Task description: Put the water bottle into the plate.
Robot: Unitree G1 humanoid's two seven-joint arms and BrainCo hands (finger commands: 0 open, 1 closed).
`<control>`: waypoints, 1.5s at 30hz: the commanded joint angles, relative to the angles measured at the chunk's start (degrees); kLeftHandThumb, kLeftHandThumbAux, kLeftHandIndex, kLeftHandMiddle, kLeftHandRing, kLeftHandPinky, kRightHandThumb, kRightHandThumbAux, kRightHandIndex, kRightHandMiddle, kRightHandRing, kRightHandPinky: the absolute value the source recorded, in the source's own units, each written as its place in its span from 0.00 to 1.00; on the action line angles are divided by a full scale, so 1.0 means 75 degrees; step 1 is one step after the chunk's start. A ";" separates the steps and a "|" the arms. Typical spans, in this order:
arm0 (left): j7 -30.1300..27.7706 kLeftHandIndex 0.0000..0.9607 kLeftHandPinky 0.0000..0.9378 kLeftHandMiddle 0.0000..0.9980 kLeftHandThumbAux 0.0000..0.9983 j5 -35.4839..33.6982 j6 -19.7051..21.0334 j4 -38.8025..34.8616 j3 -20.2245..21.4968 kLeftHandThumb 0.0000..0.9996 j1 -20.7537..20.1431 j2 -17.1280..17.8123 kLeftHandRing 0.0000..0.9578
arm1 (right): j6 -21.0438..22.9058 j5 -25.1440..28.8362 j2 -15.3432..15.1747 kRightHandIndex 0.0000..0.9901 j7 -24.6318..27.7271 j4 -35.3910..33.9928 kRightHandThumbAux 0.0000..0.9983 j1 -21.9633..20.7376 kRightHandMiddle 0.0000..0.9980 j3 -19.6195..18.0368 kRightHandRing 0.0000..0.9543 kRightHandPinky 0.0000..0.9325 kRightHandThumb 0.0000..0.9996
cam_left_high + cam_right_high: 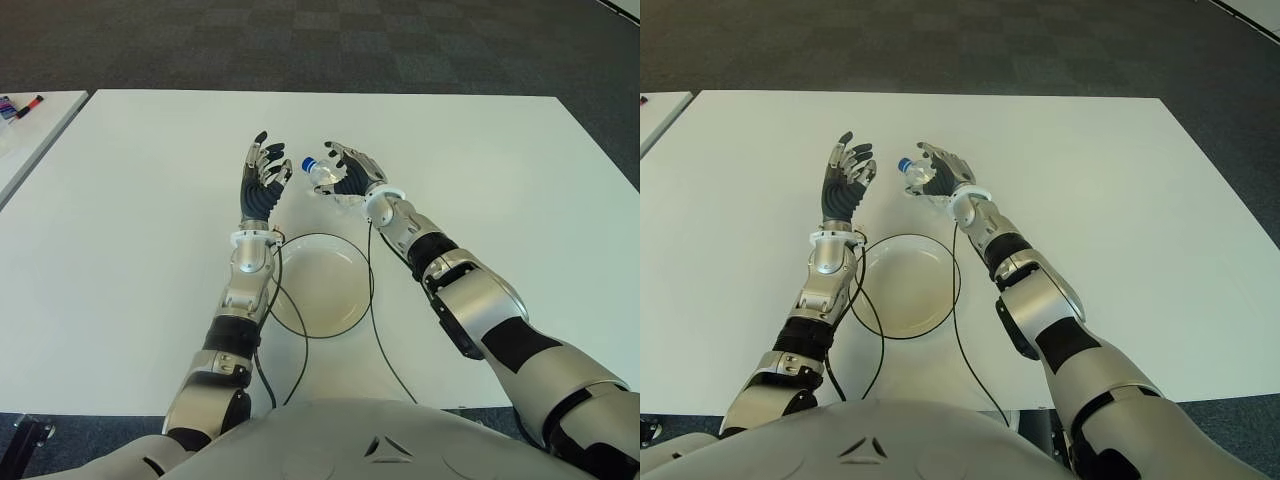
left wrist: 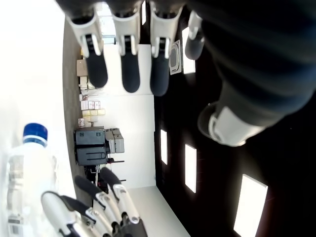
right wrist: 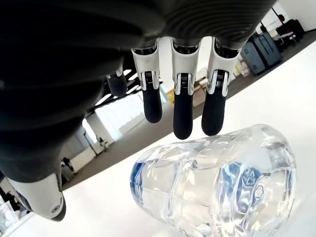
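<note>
A clear water bottle (image 1: 322, 179) with a blue cap lies on its side on the white table (image 1: 500, 180), just beyond the white plate (image 1: 300, 318). My right hand (image 1: 348, 168) hovers over the bottle's right side. In the right wrist view its fingers (image 3: 182, 111) stretch straight above the bottle (image 3: 217, 187) without closing on it. My left hand (image 1: 264, 172) stands upright just left of the bottle, fingers spread and holding nothing. The left wrist view shows the bottle (image 2: 24, 168) beyond my left hand's fingers (image 2: 129, 66). Nothing is on the plate.
Thin black cables (image 1: 375, 320) loop around the plate from both wrists. A second white table (image 1: 30, 130) at the far left carries markers (image 1: 25, 103). Dark carpet (image 1: 320, 45) lies beyond the table's far edge.
</note>
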 commanded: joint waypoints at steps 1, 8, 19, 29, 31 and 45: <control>-0.0131 0.10 0.25 0.24 0.65 0.0025 0.0167 -0.0144 -0.0030 0.46 0.0171 0.0015 0.24 | -0.0156 -0.0055 -0.0014 0.00 -0.0016 -0.0025 0.66 0.0181 0.22 0.0017 0.29 0.35 0.43; -0.0195 0.10 0.24 0.24 0.63 0.0053 0.0290 -0.0406 -0.0070 0.45 0.0292 0.0042 0.23 | -0.0291 -0.0019 -0.0029 0.00 0.0027 -0.0112 0.66 0.0256 0.22 -0.0012 0.29 0.36 0.43; -0.0261 0.11 0.27 0.24 0.62 0.0088 0.0425 -0.0733 -0.0104 0.46 0.0463 0.0046 0.25 | -0.0445 -0.0042 -0.0053 0.01 -0.0021 -0.0282 0.62 0.0372 0.22 -0.0008 0.30 0.38 0.41; -0.0222 0.11 0.25 0.24 0.62 0.0180 0.0450 -0.0944 -0.0153 0.44 0.0616 0.0039 0.24 | -0.0650 -0.0122 -0.0074 0.02 -0.0329 -0.0414 0.58 0.0568 0.21 0.0045 0.31 0.41 0.38; -0.0217 0.11 0.25 0.24 0.63 0.0195 0.0446 -0.0985 -0.0161 0.44 0.0650 0.0030 0.24 | -0.0700 -0.0115 -0.0081 0.02 -0.0357 -0.0432 0.58 0.0606 0.21 0.0039 0.32 0.42 0.38; -0.0181 0.12 0.27 0.25 0.64 0.0168 0.0370 -0.1049 -0.0209 0.44 0.0700 0.0027 0.25 | -0.0956 -0.0050 -0.0168 0.03 -0.0341 -0.0624 0.57 0.0843 0.18 -0.0017 0.28 0.36 0.41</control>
